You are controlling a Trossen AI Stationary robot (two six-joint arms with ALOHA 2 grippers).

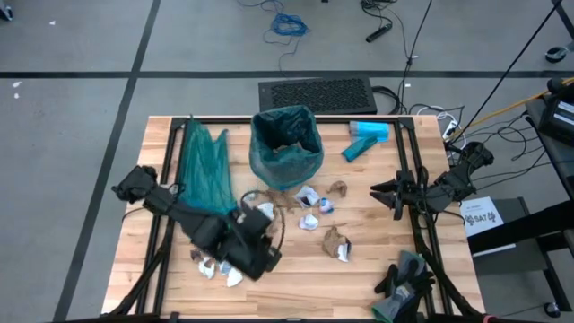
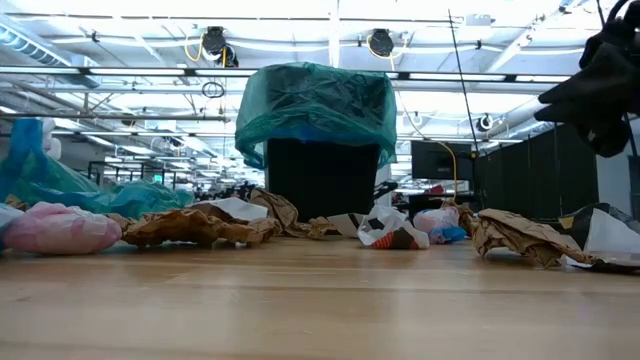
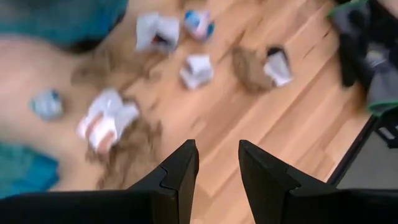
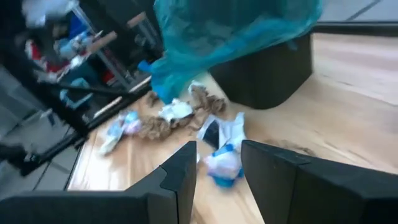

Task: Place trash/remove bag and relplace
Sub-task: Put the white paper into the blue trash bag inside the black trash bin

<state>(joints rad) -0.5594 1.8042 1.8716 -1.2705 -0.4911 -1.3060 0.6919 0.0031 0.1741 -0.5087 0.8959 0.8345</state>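
step: trash pickup | left gripper part-open, empty, above scraps | right gripper part-open, empty, waiting | next: drop onto scrap, close, carry to bin

We see the left gripper over the table, scraps of trash just ahead of its jaws. The lined bin stands beyond them. The right gripper points at the scraps from the table's right edge.
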